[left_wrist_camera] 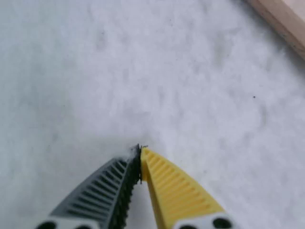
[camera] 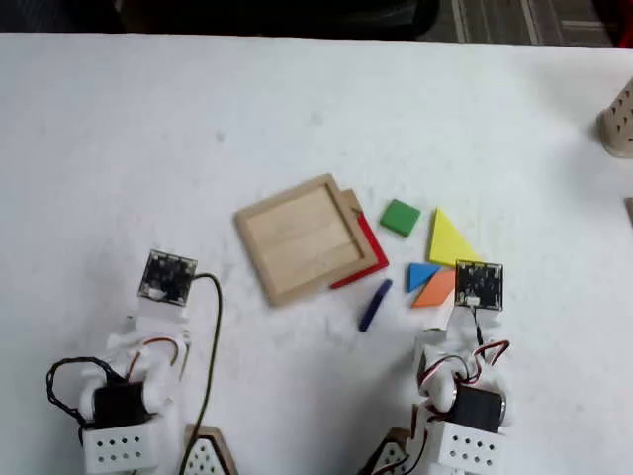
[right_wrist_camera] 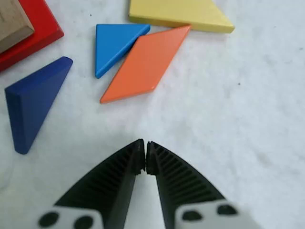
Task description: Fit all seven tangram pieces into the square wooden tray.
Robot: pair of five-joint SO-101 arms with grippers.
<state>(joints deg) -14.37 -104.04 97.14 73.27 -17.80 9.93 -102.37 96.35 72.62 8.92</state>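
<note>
Tangram pieces (camera: 423, 274) lie just in front of the right gripper (right_wrist_camera: 145, 155), whose two black fingers are pressed together with nothing between them. Nearest is the orange parallelogram (right_wrist_camera: 145, 64), touching the light blue triangle (right_wrist_camera: 112, 45); the yellow triangle (right_wrist_camera: 178, 14) lies just beyond them. The dark blue triangle (right_wrist_camera: 33, 102) seems tipped up on an edge.

From above, these pieces sit at 3 to 4 o'clock from the square wooden tray (camera: 297, 237). The green square (camera: 400, 217) is at 3 o'clock. The red piece (right_wrist_camera: 33, 33) is partly trapped under the tray's 4 o'clock edge, so the tray probably rests slightly tilted.

The pieces look like thin, rigid painted wood, so they are probably light, smooth and likely to slide. Lying flat, they offer little to pinch. The best hold is probably across two opposite edges, and the tipped blue one looks easiest.

The left gripper (left_wrist_camera: 140, 150), one finger grey and one yellow, is closed and empty over the bare white table (camera: 297, 109), at 8 o'clock from the tray.

Both arms are folded back at the 6 o'clock table edge, wrists angled down.
</note>
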